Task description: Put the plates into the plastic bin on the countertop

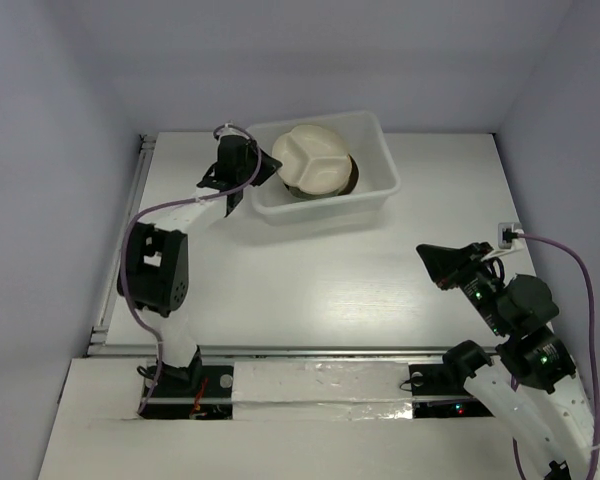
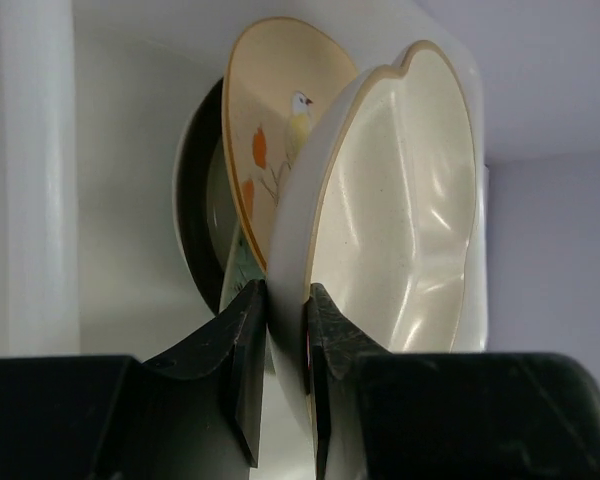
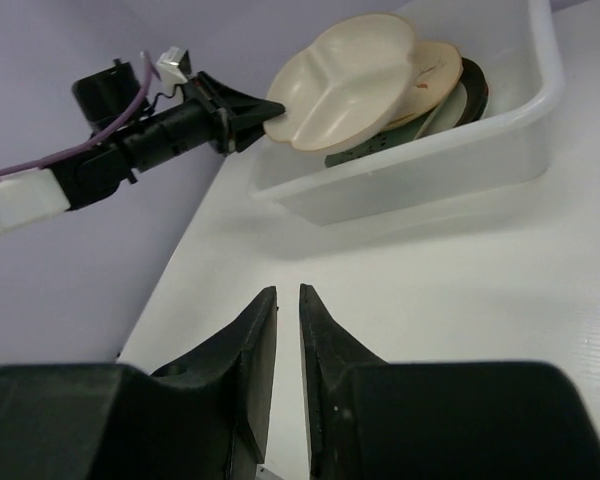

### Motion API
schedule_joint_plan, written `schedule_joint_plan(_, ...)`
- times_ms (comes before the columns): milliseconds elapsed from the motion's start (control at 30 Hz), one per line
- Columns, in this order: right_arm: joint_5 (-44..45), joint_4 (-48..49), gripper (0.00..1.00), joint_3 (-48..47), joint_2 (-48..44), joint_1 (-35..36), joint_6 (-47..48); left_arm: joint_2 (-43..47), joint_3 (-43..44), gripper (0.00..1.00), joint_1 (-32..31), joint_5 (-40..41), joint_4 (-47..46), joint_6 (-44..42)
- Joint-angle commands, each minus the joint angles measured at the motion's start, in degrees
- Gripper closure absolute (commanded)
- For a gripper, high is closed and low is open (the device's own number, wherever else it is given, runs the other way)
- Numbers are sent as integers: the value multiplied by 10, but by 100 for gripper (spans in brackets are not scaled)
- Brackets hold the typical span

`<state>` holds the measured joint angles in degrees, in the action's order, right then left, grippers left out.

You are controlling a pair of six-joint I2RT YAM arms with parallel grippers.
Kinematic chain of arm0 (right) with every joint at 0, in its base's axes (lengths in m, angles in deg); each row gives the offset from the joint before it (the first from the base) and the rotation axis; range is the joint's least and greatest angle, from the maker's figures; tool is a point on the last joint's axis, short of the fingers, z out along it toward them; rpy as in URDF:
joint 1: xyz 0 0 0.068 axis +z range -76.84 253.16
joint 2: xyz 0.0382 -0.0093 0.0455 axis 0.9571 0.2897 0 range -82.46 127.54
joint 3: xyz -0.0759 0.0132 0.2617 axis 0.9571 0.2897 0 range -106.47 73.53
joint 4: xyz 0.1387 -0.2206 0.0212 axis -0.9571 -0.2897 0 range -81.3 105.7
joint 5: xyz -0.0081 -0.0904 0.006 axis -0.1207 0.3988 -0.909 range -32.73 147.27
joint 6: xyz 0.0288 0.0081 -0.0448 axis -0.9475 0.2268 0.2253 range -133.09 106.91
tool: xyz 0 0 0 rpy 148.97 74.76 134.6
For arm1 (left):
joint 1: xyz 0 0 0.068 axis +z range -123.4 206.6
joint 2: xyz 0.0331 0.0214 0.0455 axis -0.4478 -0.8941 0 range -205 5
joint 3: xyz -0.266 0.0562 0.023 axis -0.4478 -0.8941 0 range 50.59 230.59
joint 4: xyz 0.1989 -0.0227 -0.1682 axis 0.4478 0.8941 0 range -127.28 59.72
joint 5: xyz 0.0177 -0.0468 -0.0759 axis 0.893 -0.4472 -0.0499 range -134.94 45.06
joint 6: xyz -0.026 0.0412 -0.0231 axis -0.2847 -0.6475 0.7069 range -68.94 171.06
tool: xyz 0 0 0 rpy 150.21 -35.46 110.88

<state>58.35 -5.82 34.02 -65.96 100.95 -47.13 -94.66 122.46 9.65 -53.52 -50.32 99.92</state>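
Black matte jaws of my left gripper (image 2: 288, 330) are clamped on the thick rim of the cream divided plate (image 2: 400, 200), a glossy, lobed dish with a tan edge. I grip it by the rim, I judge, because that is the only part thin enough to pinch, and it lets me tip the plate over the pile.

Seen from above, the plate hangs tilted over the plastic bin (image 1: 380, 190) at twelve o'clock on the countertop (image 1: 320, 270), and my left gripper reaches in from the bin's nine o'clock side. Behind it lean a cream plate painted with a bird (image 2: 270, 110) and a dark-rimmed plate (image 2: 192, 220), stacked inside the milky, round-cornered tub.

At four o'clock my right gripper (image 3: 288, 300) hovers over bare tabletop. Its jaws are narrow, with only a thin slit between them, and they grip nothing.
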Motion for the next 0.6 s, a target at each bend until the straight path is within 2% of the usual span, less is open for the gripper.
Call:
schedule_joint_plan(0, 1, -3, 79, -21, -9, 0, 0, -3, 100, 100, -11, 0, -176, 55)
schedule_joint_plan(267, 5, -11, 78, -17, -15, 0, -1, -114, 201, 100, -28, 6, -106, 31)
schedule_joint_plan(300, 7, -12, 77, -17, -16, 0, -1, -119, 206, 97, -28, 10, -85, 27)
schedule_joint_plan(333, 8, -13, 76, -17, -18, 0, -1, -120, 208, 78, -28, 10, -81, 14)
schedule_joint_plan(400, 13, -16, 71, -15, -19, 0, -1, -110, 201, 60, -28, 24, -68, -5)
schedule_joint_plan(433, 15, -16, 68, -14, -21, 0, -1, -102, 197, 47, -28, 30, -67, -23)
schedule_joint_plan(567, 23, -12, 58, -12, -18, 0, 0, -33, 168, 26, -28, 58, -53, -81)
